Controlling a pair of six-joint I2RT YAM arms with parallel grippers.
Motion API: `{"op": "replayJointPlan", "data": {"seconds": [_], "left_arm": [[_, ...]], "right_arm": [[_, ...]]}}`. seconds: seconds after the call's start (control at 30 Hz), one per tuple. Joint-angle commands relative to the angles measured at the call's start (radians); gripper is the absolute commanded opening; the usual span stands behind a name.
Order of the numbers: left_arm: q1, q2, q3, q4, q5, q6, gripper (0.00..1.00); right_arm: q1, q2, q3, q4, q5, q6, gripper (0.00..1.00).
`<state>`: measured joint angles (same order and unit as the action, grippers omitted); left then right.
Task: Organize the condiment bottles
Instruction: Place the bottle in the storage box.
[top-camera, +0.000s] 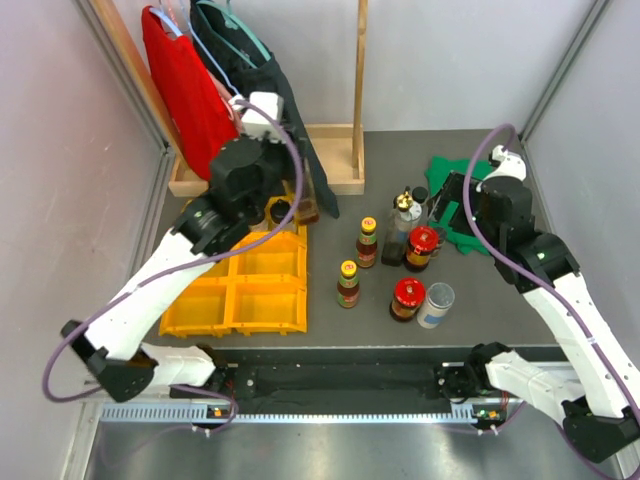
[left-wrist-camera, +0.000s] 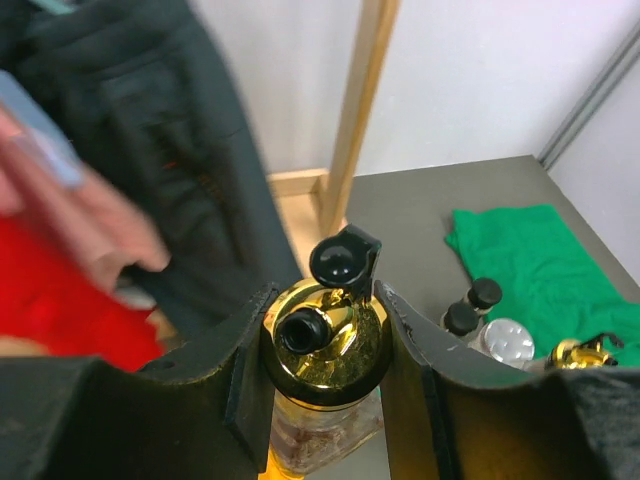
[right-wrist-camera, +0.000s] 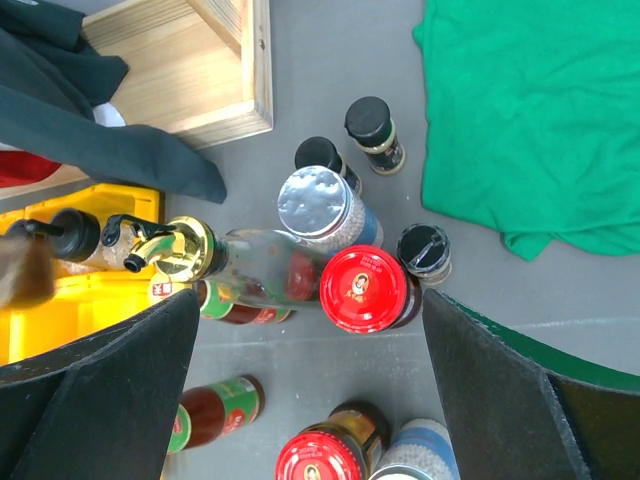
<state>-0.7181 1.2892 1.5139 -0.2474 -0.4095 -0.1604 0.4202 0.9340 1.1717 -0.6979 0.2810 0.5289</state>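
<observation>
My left gripper (left-wrist-camera: 322, 318) is shut on the gold top of a tall clear bottle (left-wrist-camera: 325, 345) whose black flip cap stands open. In the top view it holds this bottle (top-camera: 307, 208) at the back right corner of the yellow tray (top-camera: 205, 305). My right gripper (right-wrist-camera: 310, 390) is open and empty above the bottle cluster (top-camera: 448, 213). Under it stand a red-lidded jar (right-wrist-camera: 363, 288), a second red-lidded jar (right-wrist-camera: 325, 455), a silver-lidded canister (right-wrist-camera: 320, 205), a gold-topped bottle (right-wrist-camera: 180, 248), yellow-capped sauce bottles (right-wrist-camera: 210, 412) and black-capped jars (right-wrist-camera: 372, 125).
A green cloth (top-camera: 455, 175) lies at the back right, behind the bottles. A wooden frame (top-camera: 335, 160) with hanging red and dark clothes (top-camera: 185, 85) stands at the back. Grey walls close in both sides.
</observation>
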Motion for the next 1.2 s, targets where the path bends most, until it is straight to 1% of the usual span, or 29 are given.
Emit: {"op": "replayJointPlan", "data": {"seconds": [0.0,0.07,0.1,0.2,0.23,0.3,0.43,0.5,0.57,0.6,0.63,0.67,0.7,0.73,0.87,0.9,1.03,1.17], "left_arm": [[-0.003,-0.142,0.036,-0.093,-0.153,-0.044,0.0],[-0.003,-0.175,0.02,-0.119,-0.215,-0.039,0.0],[-0.003,-0.185,0.016,-0.15,-0.291,-0.036,0.0],[-0.003,-0.202,0.009,-0.196,-0.397,-0.021,0.0],[-0.001,-0.206,0.006,-0.219,-0.455,-0.013,0.0],[-0.001,-0.211,-0.004,-0.224,-0.503,-0.001,0.0],[0.002,-0.208,-0.023,-0.216,-0.664,0.03,0.0],[0.022,-0.2,-0.035,-0.211,-0.701,0.032,0.0],[0.055,-0.189,-0.043,-0.219,-0.686,0.019,0.0],[0.101,-0.18,-0.038,-0.23,-0.672,0.009,0.0],[0.129,-0.157,-0.034,-0.249,-0.649,-0.028,0.0],[0.158,-0.148,-0.024,-0.266,-0.597,-0.05,0.0],[0.214,-0.139,-0.024,-0.277,-0.566,-0.065,0.0],[0.239,-0.125,-0.026,-0.276,-0.543,-0.091,0.0],[0.327,-0.093,-0.041,-0.218,-0.491,-0.11,0.0],[0.366,-0.085,-0.043,-0.199,-0.471,-0.117,0.0],[0.459,-0.068,-0.07,-0.13,-0.421,-0.172,0.0],[0.517,-0.053,-0.119,-0.05,-0.445,-0.208,0.0]], "right_arm": [[-0.012,-0.011,0.005,0.025,-0.012,0.017,0.92],[-0.012,-0.014,0.003,0.024,-0.023,0.026,0.92],[-0.012,-0.015,0.0,0.024,-0.029,0.031,0.92],[-0.014,-0.018,-0.004,0.025,-0.045,0.037,0.91],[-0.012,-0.018,-0.004,0.021,-0.045,0.039,0.91],[-0.014,-0.021,-0.004,0.018,-0.046,0.039,0.91],[-0.012,-0.018,-0.003,0.017,-0.046,0.034,0.91],[-0.012,-0.014,0.0,0.017,-0.046,0.037,0.91],[-0.014,-0.011,0.002,0.018,-0.046,0.036,0.91],[-0.012,-0.008,0.002,0.02,-0.049,0.039,0.91],[-0.014,-0.004,0.0,0.021,-0.052,0.039,0.92],[-0.012,-0.001,0.002,0.023,-0.055,0.037,0.91],[-0.012,0.002,0.003,0.023,-0.055,0.039,0.91],[-0.012,0.006,0.002,0.024,-0.055,0.039,0.91],[-0.014,0.012,0.003,0.024,-0.052,0.036,0.91],[-0.014,0.012,0.003,0.023,-0.049,0.033,0.91],[-0.014,0.008,0.009,0.023,-0.034,0.022,0.91],[-0.014,0.009,0.009,0.031,-0.016,0.0,0.91]]}}
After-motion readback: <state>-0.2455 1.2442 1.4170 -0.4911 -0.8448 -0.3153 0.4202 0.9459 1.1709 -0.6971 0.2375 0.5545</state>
